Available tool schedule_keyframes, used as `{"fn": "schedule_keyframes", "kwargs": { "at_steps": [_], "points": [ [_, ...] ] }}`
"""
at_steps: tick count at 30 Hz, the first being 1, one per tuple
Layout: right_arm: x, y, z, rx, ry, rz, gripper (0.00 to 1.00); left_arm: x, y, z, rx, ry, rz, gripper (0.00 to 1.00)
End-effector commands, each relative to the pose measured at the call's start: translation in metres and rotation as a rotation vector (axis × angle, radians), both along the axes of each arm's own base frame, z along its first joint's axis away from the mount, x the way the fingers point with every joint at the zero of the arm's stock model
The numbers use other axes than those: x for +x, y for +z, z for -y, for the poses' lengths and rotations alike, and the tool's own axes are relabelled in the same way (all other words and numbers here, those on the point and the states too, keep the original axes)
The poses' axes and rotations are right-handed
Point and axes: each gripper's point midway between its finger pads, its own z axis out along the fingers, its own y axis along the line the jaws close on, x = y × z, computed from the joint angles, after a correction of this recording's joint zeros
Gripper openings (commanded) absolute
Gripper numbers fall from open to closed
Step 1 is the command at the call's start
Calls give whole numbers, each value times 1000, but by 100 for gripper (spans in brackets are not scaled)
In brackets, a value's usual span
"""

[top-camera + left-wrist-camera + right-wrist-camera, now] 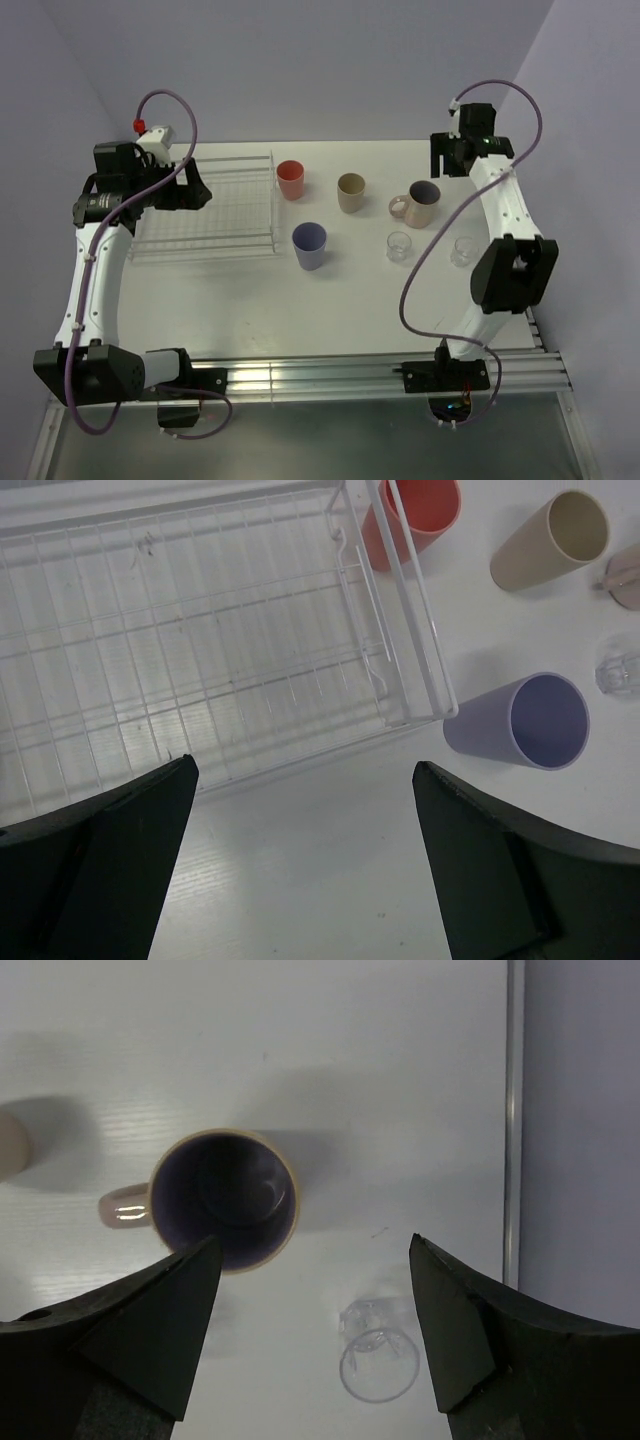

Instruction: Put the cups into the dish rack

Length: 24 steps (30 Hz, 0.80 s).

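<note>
**Top view.** One rack (262, 160) stands on the left half of the table (250, 310), its long axis running left to right. It holds nothing. Six cups stand upright on the table to its right, mouths up, none touching.
- Far row: red cup (290, 180) just beside the rack, tan cup (351, 192), then mug (420, 204) with its handle pointing left toward the tan cup.
- Near row: lavender cup (309, 245), left glass (399, 247), right glass (463, 251).

The left gripper (200, 187) hangs over the rack's left part. The right gripper (441, 165) hangs beyond the mug. This view does not show how far either gripper's jaws are parted.

**Left wrist.** The left gripper (305, 850) has its two fingers (100, 870) spread wide, and nothing is between them. The rack's right end wall (420, 650) lies ahead of it. Past that wall are four cups: the red cup (415, 515), tan cup (550, 540), lavender cup (525, 725) and left glass (620, 665). A sliver of the mug (628, 575) shows at the frame edge.

**Right wrist.** The right gripper (310, 1330) looks down at a slant with its jaws well apart and holds nothing. The mug (225, 1200) has a dark inside and lies just ahead of the left finger (140, 1330), handle to the left. The right glass (378, 1355) sits between the fingers, lower in the frame.
</note>
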Motion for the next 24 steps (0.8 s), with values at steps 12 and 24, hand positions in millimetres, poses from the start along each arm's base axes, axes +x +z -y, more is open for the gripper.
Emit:
{"fn": "schedule_keyframes", "kwargs": {
  "at_steps": [12, 24],
  "points": [
    [42, -67, 7, 19, 68, -263, 77, 4, 27, 7, 3, -50, 128, 99],
    [23, -105, 8, -2, 146, -437, 76, 7, 15, 7, -1, -53, 109, 99]
  ]
}}
